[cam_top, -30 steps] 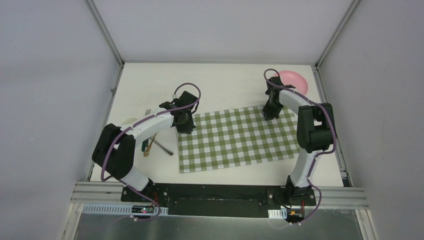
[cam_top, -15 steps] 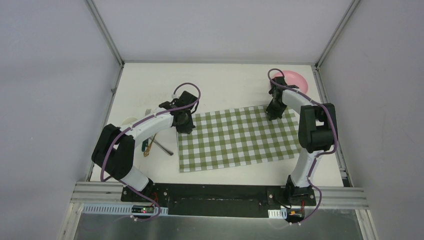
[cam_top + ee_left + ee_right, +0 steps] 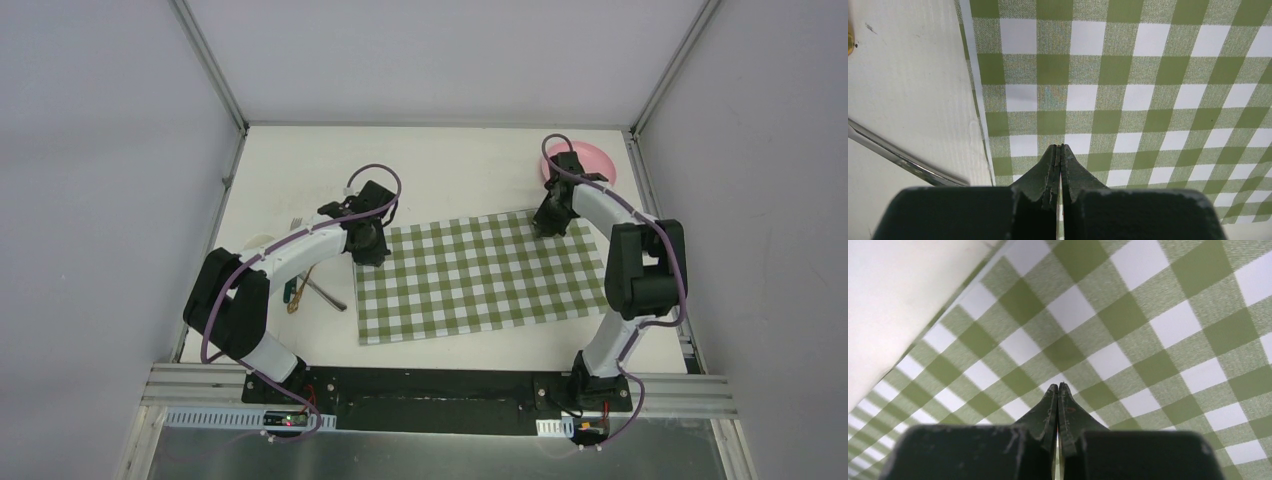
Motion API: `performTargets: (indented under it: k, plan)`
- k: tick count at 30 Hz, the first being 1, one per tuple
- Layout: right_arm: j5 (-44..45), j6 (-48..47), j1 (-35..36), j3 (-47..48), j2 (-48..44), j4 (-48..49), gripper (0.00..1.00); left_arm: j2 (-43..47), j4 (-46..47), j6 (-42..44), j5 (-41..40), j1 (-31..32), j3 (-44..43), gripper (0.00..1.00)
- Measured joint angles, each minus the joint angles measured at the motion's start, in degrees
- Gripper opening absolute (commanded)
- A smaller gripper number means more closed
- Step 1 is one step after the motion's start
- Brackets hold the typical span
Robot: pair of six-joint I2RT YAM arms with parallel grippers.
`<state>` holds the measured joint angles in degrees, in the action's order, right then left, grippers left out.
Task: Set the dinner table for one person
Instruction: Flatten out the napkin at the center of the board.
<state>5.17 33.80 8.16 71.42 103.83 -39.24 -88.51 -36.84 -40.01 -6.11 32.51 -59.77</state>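
In the top view, the counter [image 3: 450, 170] is seen as a white plane. The checked cloth [image 3: 470, 275] lies on its middle and is turned a little, so that its far edge rises towards 2 o'clock. The left pincer [image 3: 368, 250] is set on the cloth's corner at 10 o'clock, and the right pincer [image 3: 551, 222] on the corner at 1 o'clock.

The step in hand is judged to be the straightening of the cloth. To do it well, both corners should be drawn apart with equal pull and kept low. In this way no fold is made and the cloth's edges can be brought parallel to the rails. The cutlery [image 3: 318, 290] at 9 o'clock, just beside the cloth, should not be swept along.

A pink dish [image 3: 590, 158] stands at 1 o'clock on the counter, apart from the cloth. Nothing is seen in it, though part of it is hidden by the right arm. A pale round thing [image 3: 258, 240] at 9 o'clock is half hidden, and whether it is a cup cannot be told.

In the left wrist view, the left pincer [image 3: 1060, 147] is closed, and nothing is pinched between its fingers. The counter [image 3: 908, 75] shows at 9 o'clock, with a metal handle [image 3: 903, 159] on it at 8 o'clock.

In the right wrist view, the right pincer [image 3: 1058, 386] is closed tight. A pale strip shows between its fingers, but the checked cloth [image 3: 1148, 340] lies flat beneath them and is not held. The counter [image 3: 898, 290] shows at 10 o'clock.
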Motion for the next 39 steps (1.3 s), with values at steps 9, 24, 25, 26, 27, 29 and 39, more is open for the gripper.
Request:
performTargets:
  k: [9, 24, 25, 26, 27, 29, 39]
  plan:
    - [-4.07, -0.96, 5.33, 1.14, -4.76, -0.31, 0.00, -7.91, 1.18, -0.02, -2.60, -0.02, -4.33, 0.00]
    - [-7.80, -1.33, 7.89, 1.22, -12.68, -2.34, 0.00, -16.65, 1.01, -0.22, -5.27, -0.35, -9.18, 0.00]
    - [-7.85, -1.38, 7.89, 1.22, -12.83, -2.49, 0.00, -16.87, 0.70, -0.26, -5.40, -0.37, -9.44, 0.00]
    - [-7.85, -1.40, 7.89, 1.22, -12.98, -2.64, 0.00, -17.11, 0.35, -0.28, -5.51, -0.37, -9.79, 0.00]
    - [-7.85, -1.40, 7.89, 1.22, -13.14, -2.78, 0.00, -17.27, 0.04, -0.28, -5.60, -0.37, -10.03, 0.00]
    - [-7.85, -1.46, 7.89, 1.22, -13.33, -2.93, 0.00, -17.40, -0.35, -0.39, -5.77, -0.37, -10.23, 0.00]
    - [-7.82, -1.81, 7.89, 1.22, -13.44, -3.10, 0.00, -18.12, -1.79, -1.18, -5.99, -1.31, -11.26, 0.00]
